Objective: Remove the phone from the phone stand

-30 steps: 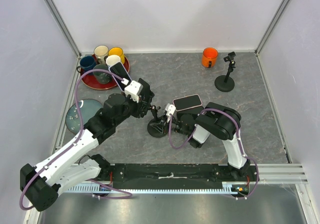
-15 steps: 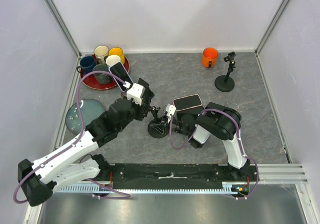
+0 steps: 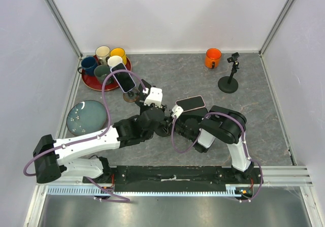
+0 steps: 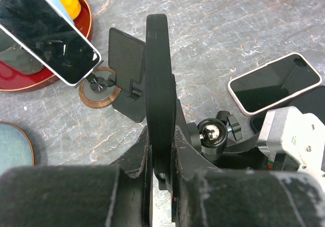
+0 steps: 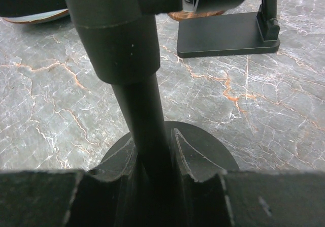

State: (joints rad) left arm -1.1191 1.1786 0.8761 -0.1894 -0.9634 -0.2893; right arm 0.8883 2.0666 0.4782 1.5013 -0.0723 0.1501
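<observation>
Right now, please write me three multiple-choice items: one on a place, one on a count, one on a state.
1. Where does the orange mug stand? A on the bare table, apart from the red tray; B on the tray; C on a plate.
2. How many mugs are on the tray? A three; B five; C seven.
3. How is the phone near the tray? A flat on the table; B tilted up on a stand; C inside a mug.
Answers: 1 A, it stands alone at the far side. 2 B, blue, cream, yellow, white, green. 3 B, its round-based stand carries it.
</observation>
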